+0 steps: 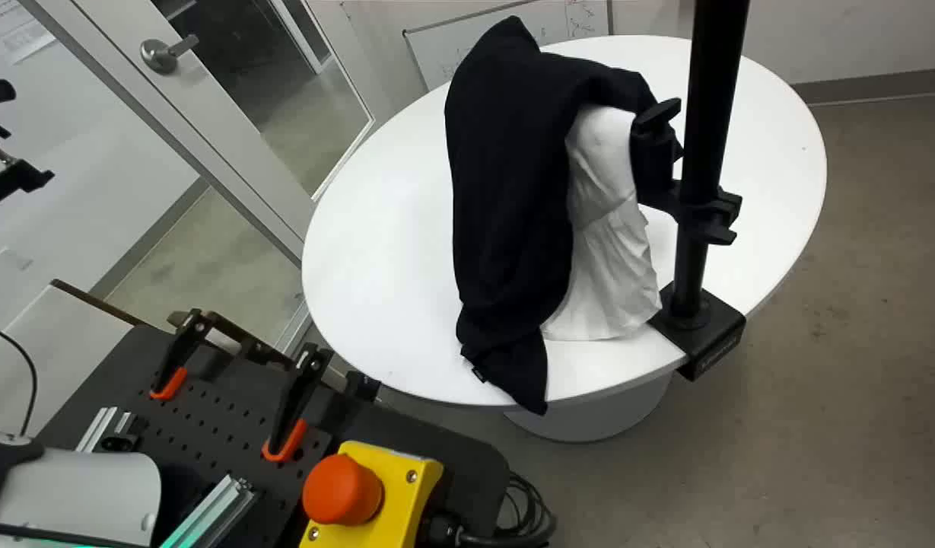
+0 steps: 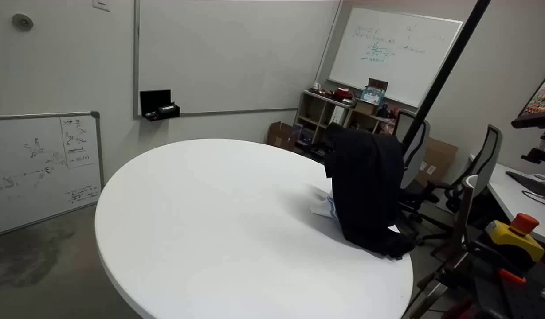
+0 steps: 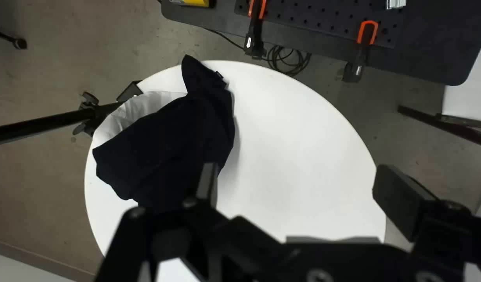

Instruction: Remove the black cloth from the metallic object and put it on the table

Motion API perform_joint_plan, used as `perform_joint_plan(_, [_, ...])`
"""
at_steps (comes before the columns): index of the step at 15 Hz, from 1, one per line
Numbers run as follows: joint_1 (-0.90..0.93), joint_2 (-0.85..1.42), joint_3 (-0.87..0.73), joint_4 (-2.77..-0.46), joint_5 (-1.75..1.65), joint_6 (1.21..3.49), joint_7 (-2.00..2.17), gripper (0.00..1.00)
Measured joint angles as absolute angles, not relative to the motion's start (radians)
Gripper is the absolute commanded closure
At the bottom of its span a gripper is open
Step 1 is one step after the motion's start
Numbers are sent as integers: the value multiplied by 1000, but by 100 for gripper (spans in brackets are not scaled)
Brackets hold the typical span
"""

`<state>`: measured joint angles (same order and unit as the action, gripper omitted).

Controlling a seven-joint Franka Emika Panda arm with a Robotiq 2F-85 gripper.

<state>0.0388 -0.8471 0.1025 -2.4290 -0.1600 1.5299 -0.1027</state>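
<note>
The black cloth [image 1: 513, 198] lies draped over an upright white cloth bundle [image 1: 608, 251] near the edge of the round white table [image 1: 383, 259]. Its lower end rests on the tabletop and reaches the rim. The cloth also shows in an exterior view [image 2: 365, 186] and in the wrist view [image 3: 173, 145]. No metallic surface shows under the fabrics; whatever supports them is hidden. My gripper [image 3: 297, 184] shows only in the wrist view. It is open and empty, high above the table, with one finger overlapping the cloth's edge in the picture and the other over the table's far rim.
A black post [image 1: 707, 152] with a clamp stands right beside the bundle, its base [image 1: 699, 331] on the table edge. A black bench with orange-tipped clamps [image 1: 288, 411] and a yellow box with a red button [image 1: 376, 495] is near the table. Chairs [image 2: 476, 164] stand behind.
</note>
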Motion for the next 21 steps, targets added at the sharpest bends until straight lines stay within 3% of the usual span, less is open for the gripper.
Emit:
perform_joint_plan(7, [34, -833, 54, -2441, -184, 1589, -97, 0])
perform_joint_plan(16, [-114, -636, -55, -2515, -286, 2134, 6, 0])
perform_joint_plan(21, [-208, -432, -52, -2470, -337, 2252, 126, 0])
